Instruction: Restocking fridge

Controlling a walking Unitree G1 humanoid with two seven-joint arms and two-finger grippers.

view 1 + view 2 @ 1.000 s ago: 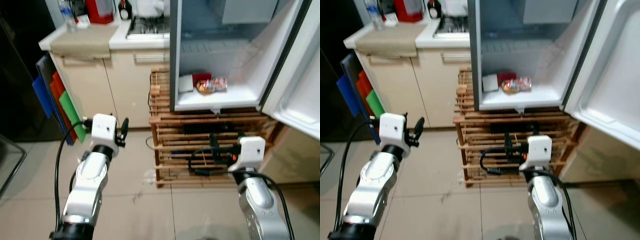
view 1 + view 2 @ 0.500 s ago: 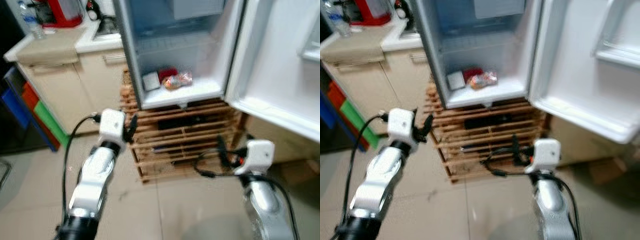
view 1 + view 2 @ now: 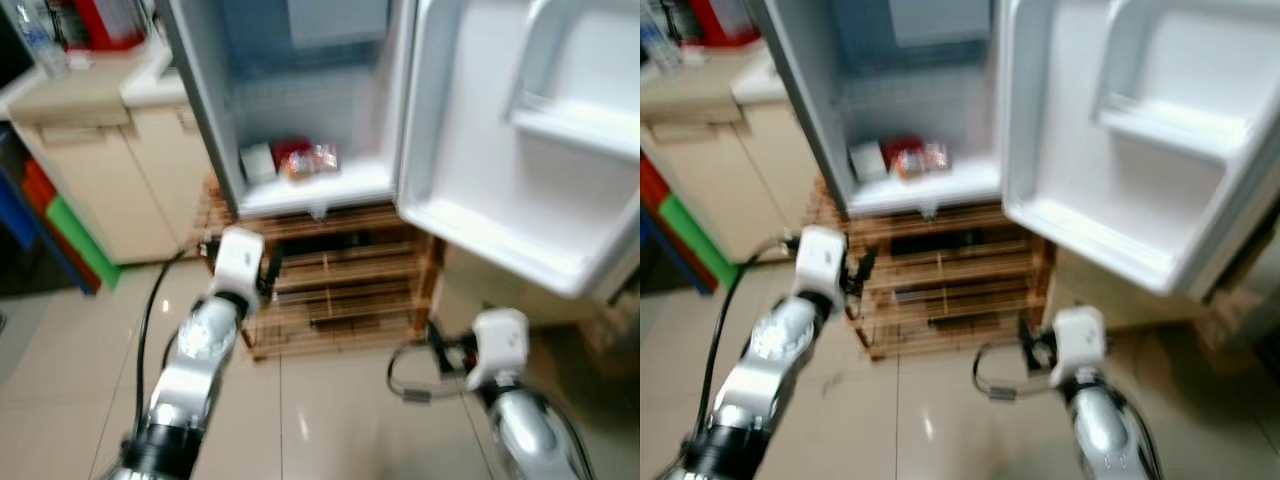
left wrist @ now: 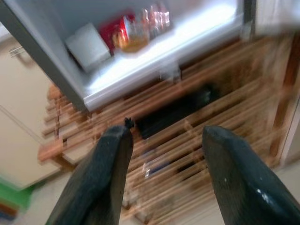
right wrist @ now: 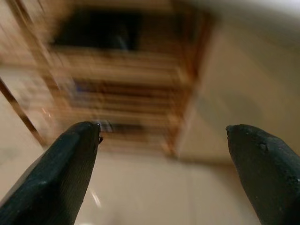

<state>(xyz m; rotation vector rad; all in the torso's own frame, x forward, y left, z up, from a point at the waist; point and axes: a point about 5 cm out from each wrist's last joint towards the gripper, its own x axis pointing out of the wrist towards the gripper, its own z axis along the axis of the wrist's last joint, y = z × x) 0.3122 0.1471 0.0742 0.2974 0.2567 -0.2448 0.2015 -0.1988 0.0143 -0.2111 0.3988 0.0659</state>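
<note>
The fridge [image 3: 300, 110] stands open ahead of the robot, its door [image 3: 520, 150] swung wide to the right, with white shelves moulded on the inside. On the bottom shelf of the fridge lie a small white box [image 3: 257, 160], a red packet [image 3: 292, 152] just behind, and a clear bag of food [image 3: 312, 162] touching the packet — the labels are too blurred to read. The upper part of the fridge is cut off at the top of the head views, and what hangs there is only a pale blue-grey shape.

The fridge sits on a wooden slatted rack [image 3: 330, 280]; something dark lies on its upper tier, too smeared to name. The left wrist view shows the same shelf and rack, streaked by motion.

The left gripper [image 4: 164, 173] is held up in front of the rack, below the fridge's left corner, fingers [image 4: 105, 168] spread apart and holding nothing. The right gripper [image 5: 164, 178] is low over the tiled floor [image 3: 330, 410], near the rack's right end under the door, its fingers [image 5: 61, 173] parted wide, also empty; a black cable loops beside its wrist.

To the left is a beige cabinet [image 3: 110, 180] with a counter, a red container [image 3: 105, 20] and a clear bottle [image 3: 35, 40] at the edge, both cut off. Green, red and blue boards [image 3: 60, 230] lean against its side — all blurred
</note>
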